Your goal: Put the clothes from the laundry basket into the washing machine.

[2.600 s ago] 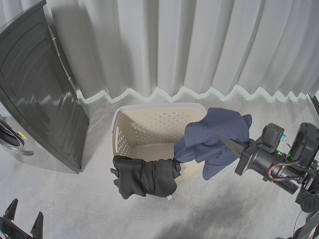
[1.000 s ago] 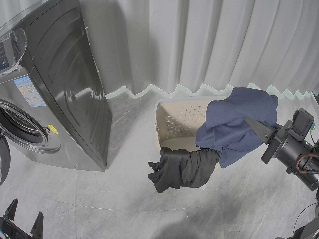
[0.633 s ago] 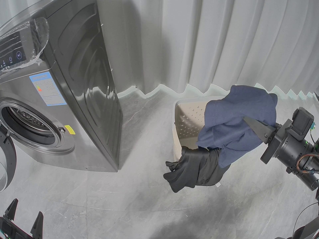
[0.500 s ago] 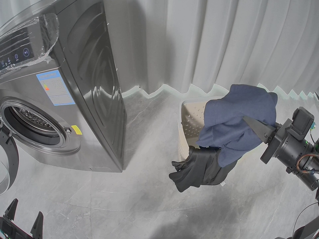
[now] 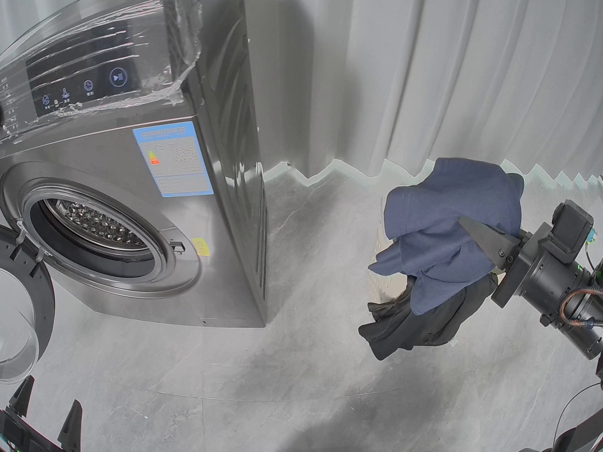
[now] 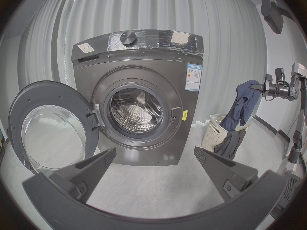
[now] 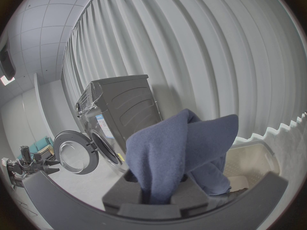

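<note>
— Grey floor [image 5: 301,371] lies underneath; where is the left end effector [image 6: 155,151]?
— Low and nearest, fingers spread, holding nothing.
— And the right end effector [image 5: 468,224]?
— Raised on the right, clamped on a blue garment [image 5: 440,208] that hangs over the laundry basket [image 6: 215,133]; a dark garment [image 5: 427,321] drapes over the basket's rim.
— The washing machine [image 5: 188,233]?
— Farther left, door [image 6: 19,118] swung open, white curtain [image 5: 408,64] behind.

Pale pleated curtains [image 5: 452,64] hang floor to ceiling along the far side of the room I am working in, their scalloped hem resting on a grey, marble-veined floor [image 5: 301,371]. Overhead runs a ceiling [image 7: 41,13] of square panels. A teal sofa [image 7: 41,143] stands far off by a plain white wall [image 7: 19,118].
</note>
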Controlling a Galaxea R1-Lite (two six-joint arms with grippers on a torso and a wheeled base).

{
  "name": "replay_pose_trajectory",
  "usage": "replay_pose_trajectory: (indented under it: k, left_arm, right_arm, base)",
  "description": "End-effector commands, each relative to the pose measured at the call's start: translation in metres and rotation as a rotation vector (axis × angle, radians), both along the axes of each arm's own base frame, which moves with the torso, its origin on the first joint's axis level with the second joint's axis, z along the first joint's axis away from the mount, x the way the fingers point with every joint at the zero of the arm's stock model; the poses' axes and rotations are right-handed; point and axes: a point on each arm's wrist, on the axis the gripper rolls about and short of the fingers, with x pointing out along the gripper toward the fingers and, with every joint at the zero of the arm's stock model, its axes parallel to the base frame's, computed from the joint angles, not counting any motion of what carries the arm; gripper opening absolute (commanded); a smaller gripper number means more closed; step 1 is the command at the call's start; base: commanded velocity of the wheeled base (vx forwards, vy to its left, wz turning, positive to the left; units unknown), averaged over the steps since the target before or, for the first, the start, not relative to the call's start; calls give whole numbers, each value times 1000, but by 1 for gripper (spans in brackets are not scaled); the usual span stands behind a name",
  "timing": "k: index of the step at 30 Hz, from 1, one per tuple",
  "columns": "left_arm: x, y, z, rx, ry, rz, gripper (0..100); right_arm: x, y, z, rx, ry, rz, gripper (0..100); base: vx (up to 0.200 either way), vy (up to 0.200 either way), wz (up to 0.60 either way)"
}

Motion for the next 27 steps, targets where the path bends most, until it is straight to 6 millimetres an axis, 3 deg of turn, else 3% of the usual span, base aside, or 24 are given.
replay_pose_trajectory:
  k: [1, 3, 18, 24, 27]
  left_arm:
    - [0, 0, -4, -1, -4, 0, 100]
    - [0, 0, -4, -1, -4, 0, 100]
    - [0, 0, -4, -1, -4, 0, 100]
    - [0, 0, -4, -1, -4, 0, 100]
    - [0, 0, -4, -1, -4, 0, 100]
  right_arm:
    - [1, 1, 0, -1, 2, 0, 0]
    - [1, 1, 0, -1, 2, 0, 0]
    - [6, -1, -3, -4, 27, -81, 0]
    - [9, -1, -2, 3, 37, -146, 0]
    - [9, -1, -2, 2, 39, -146, 0]
  base:
    - [0, 0, 0]
    - [0, 0, 0]
    - [-200, 0, 0]
    - [0, 0, 0]
    - [0, 200, 0]
